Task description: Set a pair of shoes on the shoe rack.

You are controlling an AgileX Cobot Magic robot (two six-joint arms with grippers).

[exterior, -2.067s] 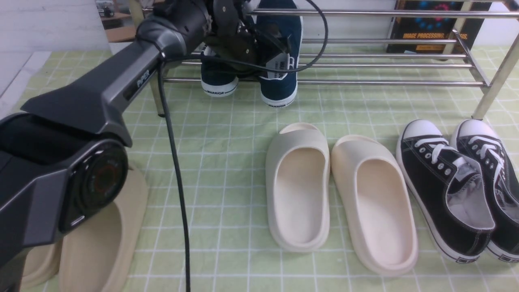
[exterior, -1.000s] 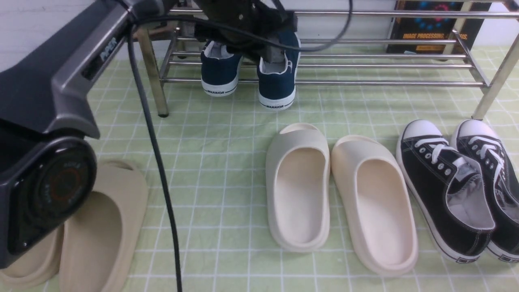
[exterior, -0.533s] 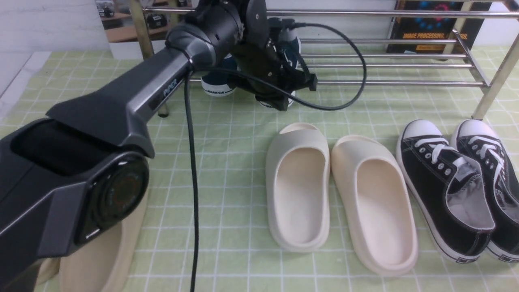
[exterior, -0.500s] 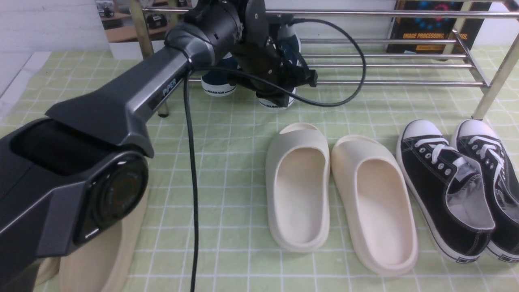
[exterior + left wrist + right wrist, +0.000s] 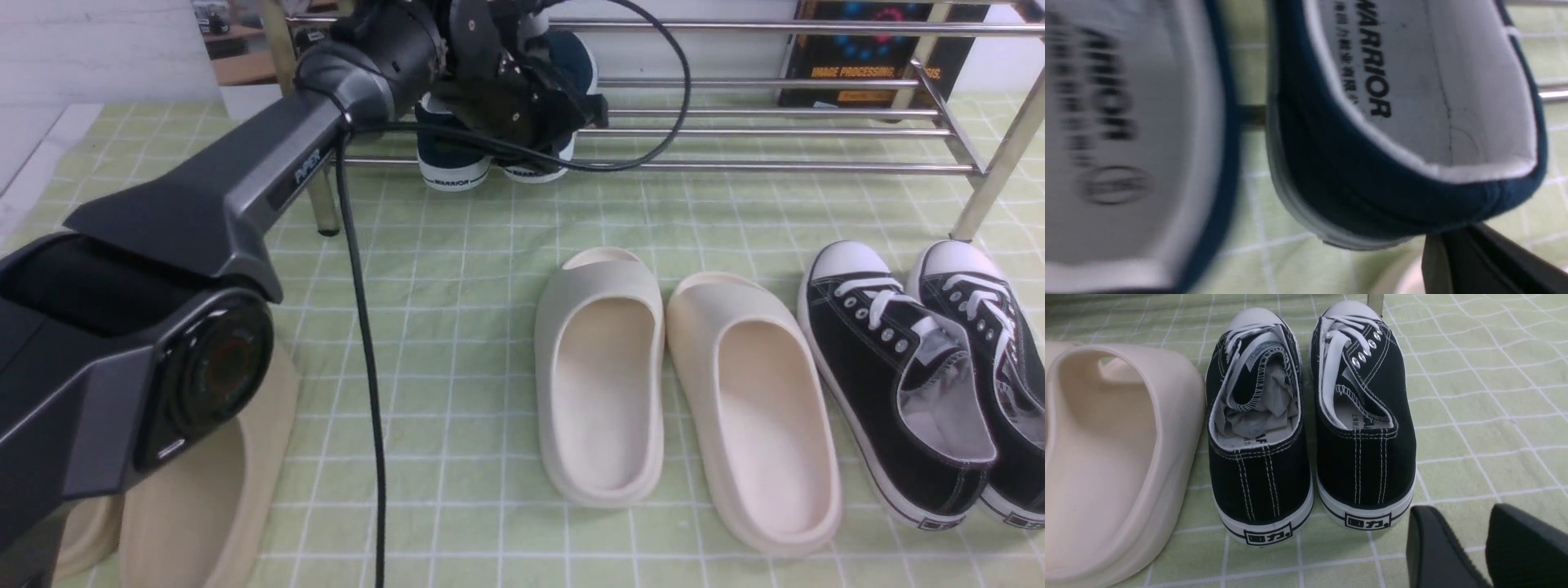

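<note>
The shoes [image 5: 451, 155] sit on the rack's [image 5: 775, 166] low shelf near the bench's [image 5: 457, 327] far-left corner, heels past the front bar. The left jaws hang over them; shut and gripping nothing. The right jaws stand slightly parted and empty by the black sneakers [image 5: 1257, 416]. If a finger [image 5: 1474, 261] or the cable [image 5: 359, 343] snags a collar on withdrawal, a shoe could be dragged off.

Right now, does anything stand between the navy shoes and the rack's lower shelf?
Nothing visible does. Both navy shoes already sit on the lower bars of the shoe rack, heels at its front edge; the left gripper hangs over them.
</note>
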